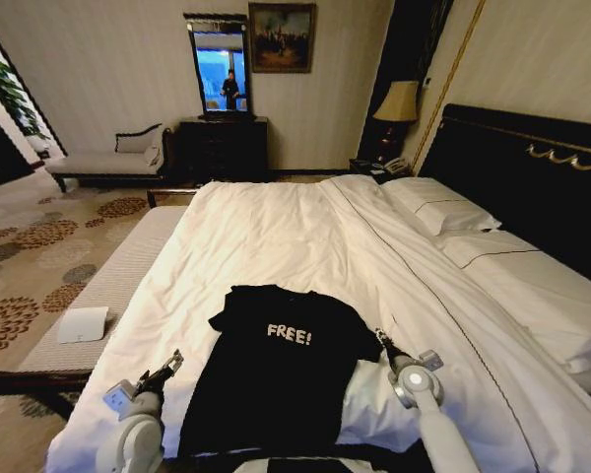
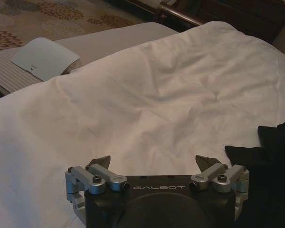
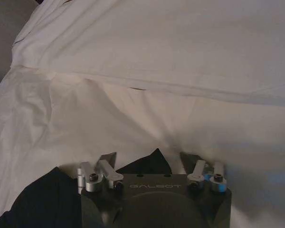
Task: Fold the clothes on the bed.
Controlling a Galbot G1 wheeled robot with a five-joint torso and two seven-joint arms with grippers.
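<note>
Black T-shirt (image 1: 281, 370) lies flat on the bed (image 1: 276, 236), long axis running away from the robot. Right gripper (image 1: 384, 345), open and empty, sits at its sleeve; left gripper (image 1: 161, 372), open and empty, waits just beside its other edge.

The clothes (image 1: 281, 374) lie on the bed (image 1: 276, 236); left gripper (image 1: 164, 371) to their left; right gripper (image 1: 382, 340) to their right.
</note>
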